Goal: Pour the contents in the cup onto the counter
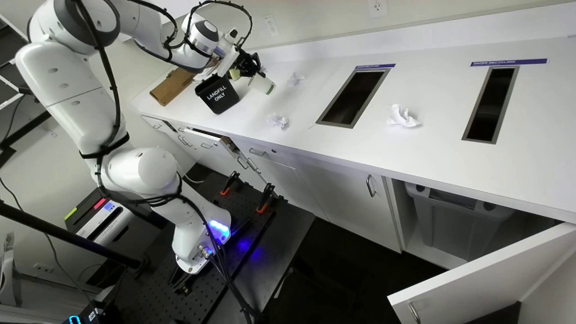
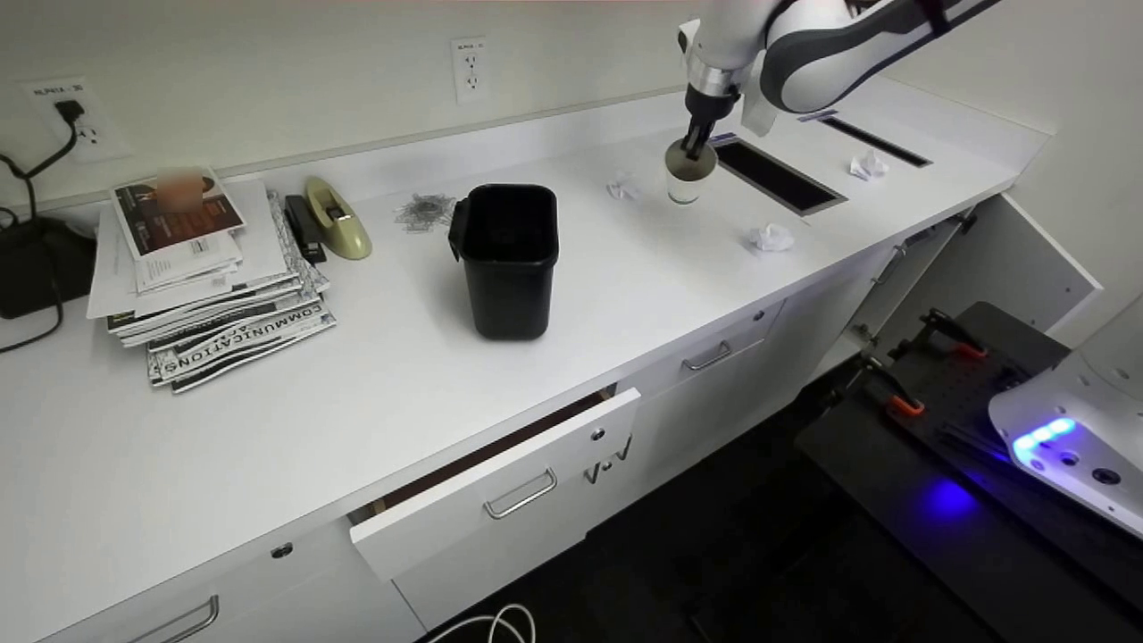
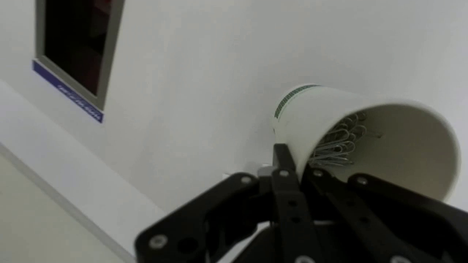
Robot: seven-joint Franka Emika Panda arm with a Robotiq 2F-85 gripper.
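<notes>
Wrist view shows the tool (image 3: 297, 160) gripping the cup (image 3: 310, 117) by its wall above the counter (image 3: 201, 73). From the tool, the cup lies toward 2 o'clock, long axis running from base at 10 to mouth at 4; spilling its paper clips (image 3: 336, 144) likely needs that mouth lowered.

Open counter (image 2: 616, 277) beside obstructing black bin (image 2: 509, 299)

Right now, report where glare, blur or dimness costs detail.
In both exterior views, the base lights glare blue onto the black table; in an exterior view, an orange patch on the flyer is smeared; in the dim wrist view, the cup looks soft along its rim and the writing on the blue label blurs, though the paper clips show.
</notes>
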